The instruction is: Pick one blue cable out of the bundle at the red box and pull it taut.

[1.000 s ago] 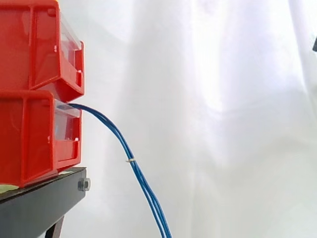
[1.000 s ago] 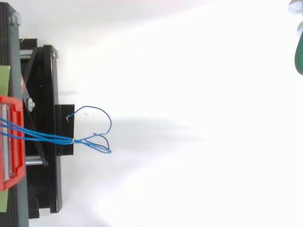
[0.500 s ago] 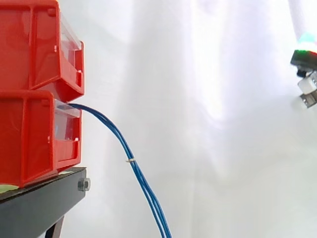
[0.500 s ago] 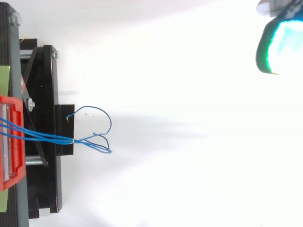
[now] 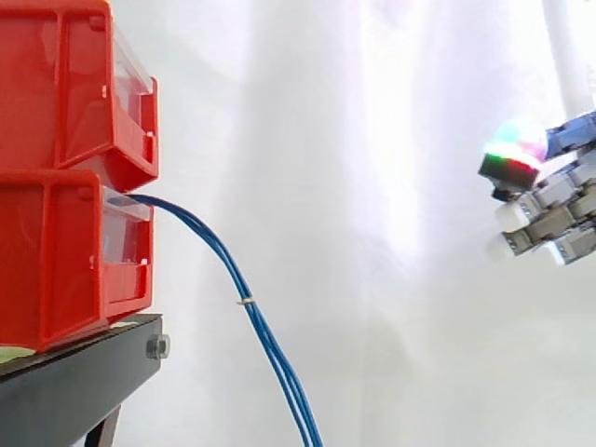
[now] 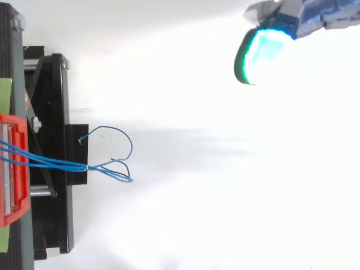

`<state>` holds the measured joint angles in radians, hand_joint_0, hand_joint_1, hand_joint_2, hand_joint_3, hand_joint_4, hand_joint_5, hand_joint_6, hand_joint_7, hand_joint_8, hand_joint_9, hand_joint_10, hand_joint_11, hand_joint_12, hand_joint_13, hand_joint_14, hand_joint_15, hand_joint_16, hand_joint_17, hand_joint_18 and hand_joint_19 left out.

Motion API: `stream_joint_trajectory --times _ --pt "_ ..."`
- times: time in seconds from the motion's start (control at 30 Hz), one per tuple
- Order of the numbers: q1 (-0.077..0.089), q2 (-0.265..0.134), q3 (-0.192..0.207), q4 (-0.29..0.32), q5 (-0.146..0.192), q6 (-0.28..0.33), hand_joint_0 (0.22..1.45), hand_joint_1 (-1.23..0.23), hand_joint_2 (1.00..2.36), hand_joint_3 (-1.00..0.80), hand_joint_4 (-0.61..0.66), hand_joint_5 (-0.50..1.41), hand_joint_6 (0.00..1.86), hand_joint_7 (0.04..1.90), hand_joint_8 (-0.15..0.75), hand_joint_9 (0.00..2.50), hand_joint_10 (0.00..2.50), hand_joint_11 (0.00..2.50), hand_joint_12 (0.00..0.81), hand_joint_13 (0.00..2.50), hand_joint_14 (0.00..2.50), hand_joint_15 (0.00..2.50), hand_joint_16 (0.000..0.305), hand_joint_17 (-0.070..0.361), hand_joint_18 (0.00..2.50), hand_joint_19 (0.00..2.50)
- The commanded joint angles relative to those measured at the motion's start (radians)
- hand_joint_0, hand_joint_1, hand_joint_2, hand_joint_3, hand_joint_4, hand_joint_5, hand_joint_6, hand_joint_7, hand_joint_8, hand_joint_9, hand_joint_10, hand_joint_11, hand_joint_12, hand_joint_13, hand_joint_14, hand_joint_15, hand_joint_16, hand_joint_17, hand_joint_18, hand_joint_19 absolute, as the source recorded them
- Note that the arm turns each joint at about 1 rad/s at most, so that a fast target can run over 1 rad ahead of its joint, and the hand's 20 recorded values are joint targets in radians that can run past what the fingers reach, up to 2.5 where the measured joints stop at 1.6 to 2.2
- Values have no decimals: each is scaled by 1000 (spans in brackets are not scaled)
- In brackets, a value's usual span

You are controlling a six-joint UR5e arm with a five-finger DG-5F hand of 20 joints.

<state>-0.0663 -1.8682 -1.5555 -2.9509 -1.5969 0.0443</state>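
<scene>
Item under task: a bundle of thin blue cables [image 5: 279, 372] leaves the front of the lower red plastic bin [image 5: 56, 256], arcs outward and hangs down past the edge of the black metal stand [image 5: 74, 382]. A small pale tie [image 5: 244, 302] binds the strands partway down.

From above, the strands fan into loose loops [image 6: 126, 163] below the tie, with one free end [image 6: 80, 138] curling back toward the stand.

Handling, judged: light, limp and smooth. The strands will likely slide against each other and yield to a touch. The separated loops offer the best hold on a single strand, since above the tie they lie tight together.

Hand [image 5: 549, 205]: well apart from the bundle, fingers extended and spread, holding nothing.

Obstructions: none between the hand and the cables. The upper red plastic bin [image 5: 65, 84] and the stand edge crowd the bin-side stretch.
</scene>
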Motion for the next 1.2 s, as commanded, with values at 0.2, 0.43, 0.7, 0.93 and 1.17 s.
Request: stream_joint_trajectory --times 0.2,0.43,0.7,0.93,1.17 --pt "30 -74 0 133 86 -17 493 -782 1000 -500 357 -203 502 780 348 291 6 215 414 31 3 116 70 158 15 331" --pt "45 -101 0 171 146 -47 528 -924 1000 -500 335 -208 502 787 332 268 5 213 404 64 2 101 67 152 93 305" --pt "68 -114 0 250 196 -83 551 -978 1000 -500 331 -209 502 778 334 331 5 232 408 195 3 113 66 148 292 305" --pt "79 -132 0 260 247 -110 526 -909 1000 -500 359 -199 502 784 343 345 5 230 415 193 3 116 66 149 302 321" --pt "82 -190 0 329 255 -113 517 -861 1000 -500 372 -192 502 789 354 362 5 228 420 192 3 117 67 151 307 329"
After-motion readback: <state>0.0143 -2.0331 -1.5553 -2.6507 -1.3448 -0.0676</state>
